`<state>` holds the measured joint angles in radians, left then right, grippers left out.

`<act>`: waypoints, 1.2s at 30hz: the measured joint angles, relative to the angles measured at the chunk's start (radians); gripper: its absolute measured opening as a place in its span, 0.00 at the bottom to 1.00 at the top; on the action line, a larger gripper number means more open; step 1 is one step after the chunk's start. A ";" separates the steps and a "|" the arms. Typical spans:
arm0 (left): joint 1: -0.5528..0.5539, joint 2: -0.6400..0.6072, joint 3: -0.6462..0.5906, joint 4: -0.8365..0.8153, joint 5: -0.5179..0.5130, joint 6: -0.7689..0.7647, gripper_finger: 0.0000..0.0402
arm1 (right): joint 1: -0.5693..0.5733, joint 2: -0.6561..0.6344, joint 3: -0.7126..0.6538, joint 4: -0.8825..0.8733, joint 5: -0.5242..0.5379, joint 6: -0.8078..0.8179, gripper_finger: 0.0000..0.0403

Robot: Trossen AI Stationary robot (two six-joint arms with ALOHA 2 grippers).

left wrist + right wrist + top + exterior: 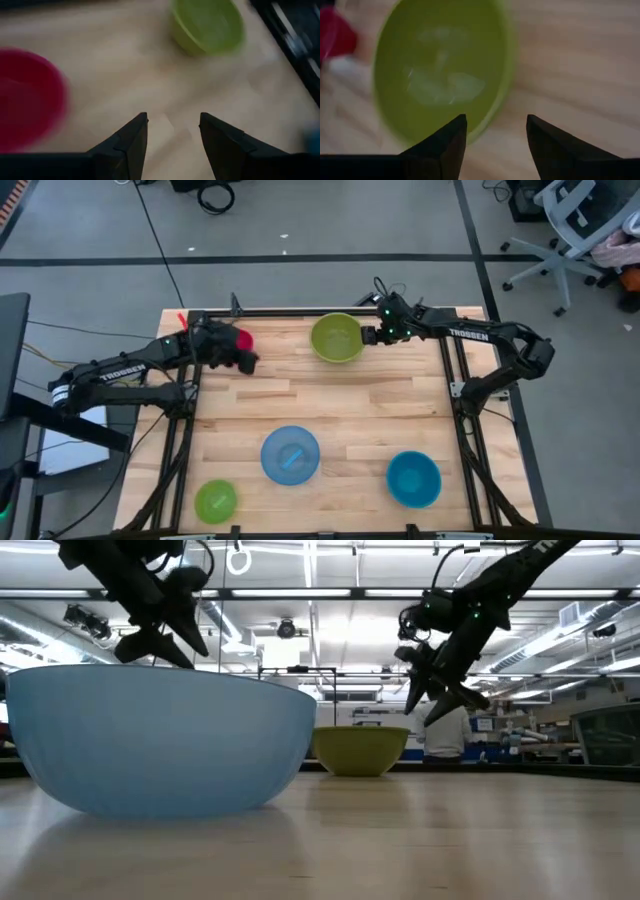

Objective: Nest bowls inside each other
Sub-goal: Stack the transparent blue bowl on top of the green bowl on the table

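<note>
The large olive-green bowl (336,338) stands upright at the table's far middle. My right gripper (496,120) hangs open just above its right-hand rim (496,107), clear of it in the low view, where the right gripper (450,690) is higher than the bowl (360,750). The small magenta bowl (241,337) sits at the far left. My left gripper (172,120) hovers open beside it with only bare wood between its fingers. The light blue bowl (290,454), the cyan bowl (413,478) and the lime-green bowl (215,500) stand apart along the near side.
A dark metal frame (455,380) borders the wooden table top. Bare wood (330,395) lies between the far bowls and the near ones. An office chair (570,230) stands on the floor at the far right, and a person (445,730) stands beyond the table.
</note>
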<state>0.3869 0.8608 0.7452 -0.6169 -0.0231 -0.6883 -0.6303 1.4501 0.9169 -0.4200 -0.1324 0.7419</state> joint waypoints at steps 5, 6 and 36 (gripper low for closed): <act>-0.212 0.035 0.000 0.020 0.067 -0.048 0.43 | 0.089 -0.066 0.000 -0.094 0.000 -0.004 0.52; -0.267 0.047 0.000 0.034 0.067 -0.062 0.42 | 0.106 -0.077 0.000 -0.111 0.002 -0.005 0.52; -0.674 0.609 0.000 0.250 -0.047 -0.059 0.36 | 0.190 -0.111 0.000 -0.161 0.065 -0.144 0.52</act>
<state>-0.2874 1.4699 0.7450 -0.3664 -0.0705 -0.7469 -0.4404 1.3389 0.9169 -0.5812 -0.0669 0.5979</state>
